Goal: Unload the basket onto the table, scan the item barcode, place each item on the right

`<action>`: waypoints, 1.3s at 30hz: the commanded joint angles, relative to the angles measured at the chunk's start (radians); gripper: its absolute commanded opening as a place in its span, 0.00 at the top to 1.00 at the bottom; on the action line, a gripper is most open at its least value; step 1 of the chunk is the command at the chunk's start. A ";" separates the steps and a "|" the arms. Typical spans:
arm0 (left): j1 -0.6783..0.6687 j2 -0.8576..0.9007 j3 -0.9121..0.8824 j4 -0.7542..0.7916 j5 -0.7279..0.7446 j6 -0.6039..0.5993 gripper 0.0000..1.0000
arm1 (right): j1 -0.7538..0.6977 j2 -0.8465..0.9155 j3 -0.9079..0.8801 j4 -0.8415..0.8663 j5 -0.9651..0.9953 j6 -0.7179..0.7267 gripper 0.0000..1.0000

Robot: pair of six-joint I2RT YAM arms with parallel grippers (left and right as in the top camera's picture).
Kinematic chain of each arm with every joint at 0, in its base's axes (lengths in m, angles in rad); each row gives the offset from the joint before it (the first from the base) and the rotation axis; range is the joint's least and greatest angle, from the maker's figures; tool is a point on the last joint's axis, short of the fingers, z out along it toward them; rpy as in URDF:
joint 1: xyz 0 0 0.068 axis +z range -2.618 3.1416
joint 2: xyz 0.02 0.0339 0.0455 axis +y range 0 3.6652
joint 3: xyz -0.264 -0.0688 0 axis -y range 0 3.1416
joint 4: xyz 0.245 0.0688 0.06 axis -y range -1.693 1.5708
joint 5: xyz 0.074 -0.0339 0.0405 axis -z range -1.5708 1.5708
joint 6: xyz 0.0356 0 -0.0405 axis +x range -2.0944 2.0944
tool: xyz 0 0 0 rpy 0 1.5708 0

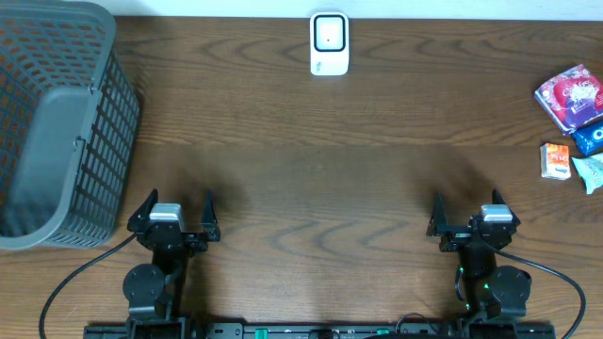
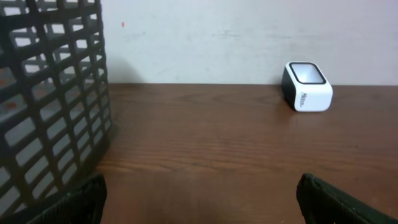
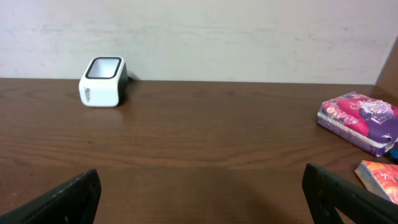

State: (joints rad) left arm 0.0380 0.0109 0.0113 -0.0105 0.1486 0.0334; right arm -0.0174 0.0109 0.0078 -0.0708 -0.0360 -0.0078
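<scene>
A white barcode scanner (image 1: 329, 43) with a dark window stands at the back centre of the table; it also shows in the left wrist view as the scanner (image 2: 306, 86) and in the right wrist view as the scanner (image 3: 103, 82). Several packaged items lie at the right edge: a pink-purple packet (image 1: 571, 97), a blue packet (image 1: 590, 139), an orange-white box (image 1: 555, 160) and a pale green packet (image 1: 591, 172). My left gripper (image 1: 178, 209) rests open near the front left, nothing between its fingers. My right gripper (image 1: 468, 209) sits open near the front right, well short of the items.
A tall grey slatted basket (image 1: 57, 122) fills the left side, close beside my left gripper; its wall (image 2: 50, 93) looms in the left wrist view. A pale wall runs behind the table's back edge.
</scene>
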 commanded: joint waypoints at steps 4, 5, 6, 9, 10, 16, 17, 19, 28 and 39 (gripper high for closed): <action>0.005 -0.010 -0.007 -0.057 -0.036 -0.094 0.02 | 0.006 -0.006 -0.002 -0.004 0.001 0.014 0.01; 0.005 -0.010 -0.007 -0.057 -0.035 -0.094 0.02 | 0.006 -0.006 -0.002 -0.004 0.001 0.014 0.01; 0.005 -0.010 -0.007 -0.057 -0.032 -0.089 0.02 | 0.006 -0.006 -0.002 -0.004 0.001 0.014 0.01; 0.005 -0.010 -0.007 -0.057 -0.032 -0.068 0.02 | 0.006 -0.006 -0.002 -0.004 0.001 0.014 0.01; 0.005 -0.010 -0.007 -0.057 -0.032 -0.068 0.02 | 0.006 -0.006 -0.002 -0.004 0.001 0.014 0.01; 0.005 -0.010 -0.007 -0.057 -0.029 -0.042 0.02 | 0.006 -0.006 -0.002 -0.004 0.001 0.014 0.01; 0.005 -0.010 -0.007 -0.057 -0.029 -0.041 0.02 | 0.006 -0.006 -0.002 -0.004 0.001 0.014 0.01; 0.005 -0.010 -0.007 -0.057 -0.029 -0.041 0.02 | 0.006 -0.006 -0.002 -0.004 0.001 0.014 0.01; 0.005 -0.010 -0.007 -0.053 -0.022 -0.023 0.02 | 0.006 -0.006 -0.002 -0.004 0.001 0.014 0.01; 0.005 -0.007 -0.007 -0.053 -0.021 -0.023 0.02 | 0.006 -0.006 -0.002 -0.004 0.001 0.014 0.01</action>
State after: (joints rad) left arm 0.0380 0.0109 0.0154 -0.0212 0.1059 0.0002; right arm -0.0174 0.0109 0.0078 -0.0708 -0.0360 -0.0078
